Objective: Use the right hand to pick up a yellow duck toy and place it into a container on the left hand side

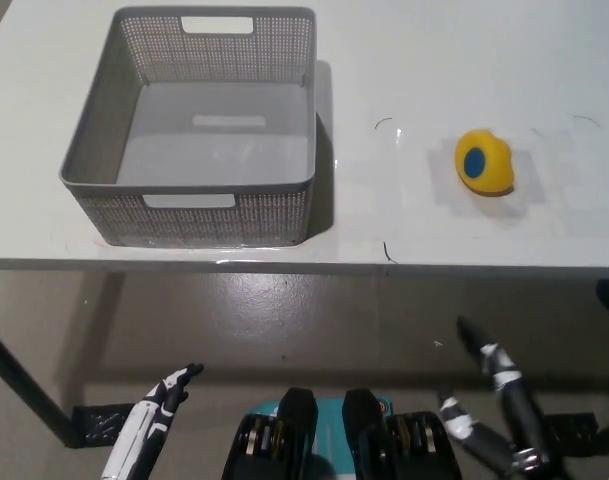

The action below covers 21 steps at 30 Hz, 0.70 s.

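Observation:
A yellow duck toy (484,161) with a blue round spot lies on the white table (424,215), right of centre. To its left stands a grey mesh basket (284,210), with nothing inside it. My black right hand (499,415) hangs below the table's front edge at the lower right, fingers spread apart and holding nothing, well short of the duck. At the lower left my white left hand (154,420) rests low, only partly in view, holding nothing.
The table's front edge (304,265) runs across the picture between both hands and the objects. A dark table leg (24,385) slants at the lower left. Grey floor lies under the table.

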Available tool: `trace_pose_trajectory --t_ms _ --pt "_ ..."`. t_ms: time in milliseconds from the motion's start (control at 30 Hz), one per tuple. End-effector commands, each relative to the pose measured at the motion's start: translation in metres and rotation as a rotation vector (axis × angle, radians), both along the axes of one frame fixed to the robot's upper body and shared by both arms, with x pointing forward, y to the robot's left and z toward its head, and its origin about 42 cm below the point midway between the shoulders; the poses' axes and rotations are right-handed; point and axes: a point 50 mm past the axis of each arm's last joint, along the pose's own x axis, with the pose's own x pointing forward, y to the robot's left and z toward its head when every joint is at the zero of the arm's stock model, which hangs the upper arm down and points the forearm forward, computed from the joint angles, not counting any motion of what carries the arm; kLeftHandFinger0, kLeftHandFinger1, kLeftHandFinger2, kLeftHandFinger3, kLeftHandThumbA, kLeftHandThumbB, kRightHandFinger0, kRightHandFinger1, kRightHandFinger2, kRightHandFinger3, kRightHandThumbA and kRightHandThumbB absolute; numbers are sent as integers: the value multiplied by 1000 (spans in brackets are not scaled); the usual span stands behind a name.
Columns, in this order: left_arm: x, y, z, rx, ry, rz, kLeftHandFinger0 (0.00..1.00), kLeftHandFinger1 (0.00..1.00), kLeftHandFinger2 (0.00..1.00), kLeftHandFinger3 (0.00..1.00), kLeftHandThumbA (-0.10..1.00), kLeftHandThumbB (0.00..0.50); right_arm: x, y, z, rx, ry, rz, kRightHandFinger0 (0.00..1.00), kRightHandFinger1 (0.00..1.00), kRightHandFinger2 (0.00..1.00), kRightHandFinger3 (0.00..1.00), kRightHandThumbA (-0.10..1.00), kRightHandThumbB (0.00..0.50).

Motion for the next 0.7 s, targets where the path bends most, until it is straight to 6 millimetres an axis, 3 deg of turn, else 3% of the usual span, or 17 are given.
trace_pose_trajectory --t_ms 0,167,233,300,400,467,500,567,667 --pt "4 9 13 10 -69 -17 1000 1000 1000 1000 1000 306 3 -28 57 -72 -197 -111 1000 1000 1000 1000 493 194" --pt "3 12 13 16 -77 -19 1000 1000 1000 1000 1000 288 24 -38 100 -95 -308 -163 1000 1000 1000 1000 414 216" --pt "2 12 11 15 -75 -19 1000 1000 1000 1000 1000 296 34 -41 112 -146 -343 -167 1000 1000 1000 1000 481 200" --pt "1 11 11 15 -73 -16 1000 1000 1000 1000 1000 296 47 -43 125 -179 -364 -166 1000 1000 1000 1000 517 221" --pt "4 10 12 20 -75 -17 1000 1000 1000 1000 1000 292 82 -47 156 -243 -399 -166 1000 1000 1000 1000 505 220" --pt "5 11 12 19 -76 -16 1000 1000 1000 1000 1000 299 102 -48 176 -324 -384 -179 1000 1000 1000 1000 546 245" --pt "5 11 12 20 -78 -16 1000 1000 1000 1000 1000 299 111 -48 184 -349 -385 -172 1000 1000 1000 1000 561 234" --pt "5 11 12 19 -80 -17 1000 1000 1000 1000 1000 297 126 -48 198 -387 -396 -155 1000 1000 1000 1000 539 227" --pt "4 14 13 27 -84 -11 1000 1000 1000 1000 1000 291 166 -46 233 -450 -355 -139 1000 1000 1000 1000 477 243"
